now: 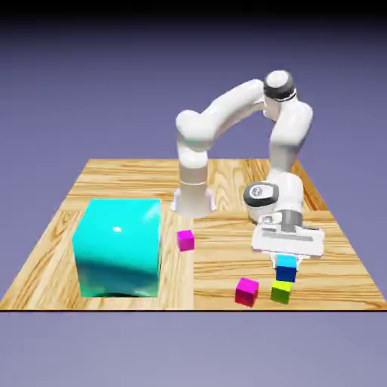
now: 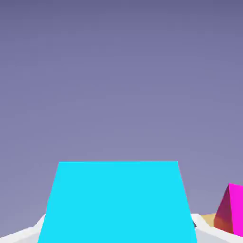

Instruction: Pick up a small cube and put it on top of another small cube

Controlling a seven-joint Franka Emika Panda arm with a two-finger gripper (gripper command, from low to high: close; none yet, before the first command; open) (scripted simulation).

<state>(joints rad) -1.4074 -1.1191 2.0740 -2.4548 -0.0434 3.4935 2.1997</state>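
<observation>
I work in a rendered test scene, not a real room: a bare wooden table (image 1: 227,170) floats before a flat blue-violet backdrop (image 1: 91,75) with no walls or furniture. Around me lie only plain-coloured blocks, like the huge glossy cyan cube (image 1: 119,247) and a small magenta cube (image 1: 185,240).

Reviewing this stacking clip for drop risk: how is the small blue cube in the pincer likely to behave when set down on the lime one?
The small blue cube looks rigid with flat faces, so it probably won't roll. The lime cube below is equally small, so an off-centre release could tip it. Its smooth faces might slip in the pincer.
</observation>
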